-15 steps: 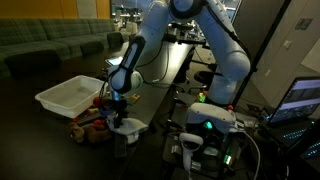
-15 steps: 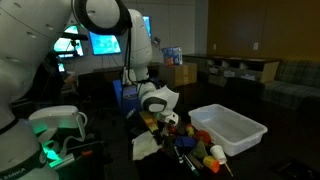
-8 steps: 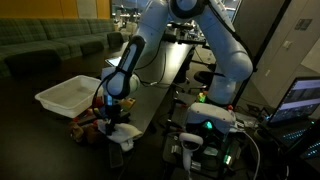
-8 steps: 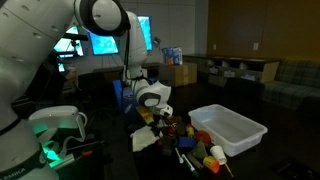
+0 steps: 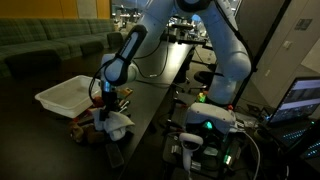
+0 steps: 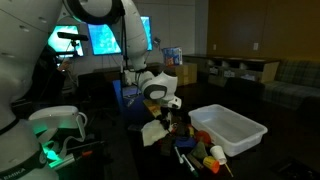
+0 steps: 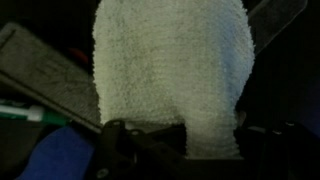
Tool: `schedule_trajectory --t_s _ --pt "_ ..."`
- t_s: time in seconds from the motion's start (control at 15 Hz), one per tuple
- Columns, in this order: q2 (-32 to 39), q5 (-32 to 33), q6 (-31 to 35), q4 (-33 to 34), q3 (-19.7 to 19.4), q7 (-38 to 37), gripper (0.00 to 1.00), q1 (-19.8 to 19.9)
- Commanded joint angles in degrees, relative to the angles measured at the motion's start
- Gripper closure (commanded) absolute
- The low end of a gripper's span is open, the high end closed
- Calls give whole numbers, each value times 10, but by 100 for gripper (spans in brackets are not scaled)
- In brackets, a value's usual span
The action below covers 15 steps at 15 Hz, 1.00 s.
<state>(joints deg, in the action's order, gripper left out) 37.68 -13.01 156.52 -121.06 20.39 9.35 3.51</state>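
My gripper (image 5: 112, 103) is shut on a white towel (image 5: 117, 122), which hangs from it above the dark table. In the other exterior view the gripper (image 6: 163, 112) holds the towel (image 6: 154, 132) just left of a pile of small toys (image 6: 198, 148). The wrist view is almost filled by the towel (image 7: 170, 65), pinched between the fingers at the bottom of the picture, with my gripper (image 7: 185, 135) closed around its narrow lower part. A blue object (image 7: 55, 155) and a grey flat strip (image 7: 45, 75) show beneath at the left.
A white plastic bin (image 5: 66, 95) stands on the table beside the toy pile (image 5: 88, 128); it appears again in an exterior view (image 6: 232, 127). A robot base with green lights (image 5: 210, 125) sits to the right. Sofas line the background.
The gripper has risen and shifted toward the bin with the towel, which has come up off the table and now hangs bunched beneath the fingers.
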Motion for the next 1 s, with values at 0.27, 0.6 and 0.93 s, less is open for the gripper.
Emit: schedule_trajectory --t_s 0.27,0.6,0.93 --pt "-138 -45 -54 -47 -24 83 88 103" --pt "-146 -9 -85 -33 -126 108 88 116" --pt "-89 52 -53 7 -207 84 88 106"
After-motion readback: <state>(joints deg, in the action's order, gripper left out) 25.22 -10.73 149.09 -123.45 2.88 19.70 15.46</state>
